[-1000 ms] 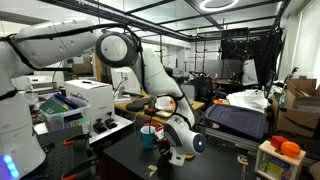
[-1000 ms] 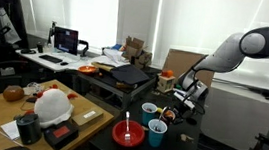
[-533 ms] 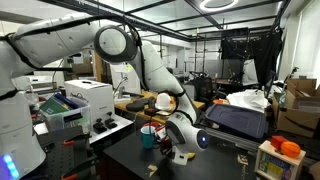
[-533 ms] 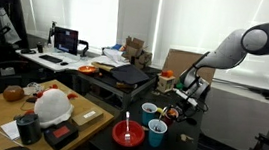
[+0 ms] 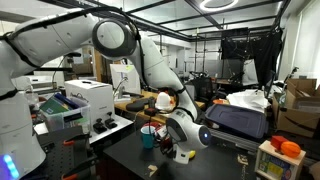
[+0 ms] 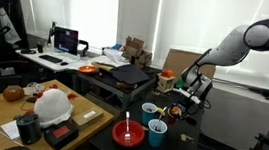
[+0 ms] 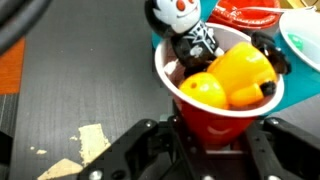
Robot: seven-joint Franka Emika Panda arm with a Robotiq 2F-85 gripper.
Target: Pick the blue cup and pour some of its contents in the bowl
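In the wrist view my gripper (image 7: 210, 138) has a finger on each side of a red cup (image 7: 215, 108), pressed against its lower wall. The cup holds a skeleton figure (image 7: 188, 35) and yellow toy pieces (image 7: 235, 78). No blue cup sits in the jaws. A blue cup (image 6: 156, 135) stands on the dark table next to a red bowl (image 6: 127, 135) and a pale teal cup (image 6: 149, 113). In both exterior views the gripper (image 6: 176, 110) (image 5: 178, 152) is low over the table, just beyond these cups. The blue cup (image 5: 147, 137) also shows beside it.
The dark table (image 7: 90, 70) has a scrap of tape (image 7: 95, 140) on it. A white printer (image 5: 85, 100) and a white-and-red plush toy stand nearby. A monitor (image 6: 66, 41) and clutter fill the desks behind. A dark case (image 5: 235, 120) lies at the right.
The arm's elbow and wrist have shifted slightly, and the gripper head has moved a little sideways. The cups and bowl on the table have stayed put.
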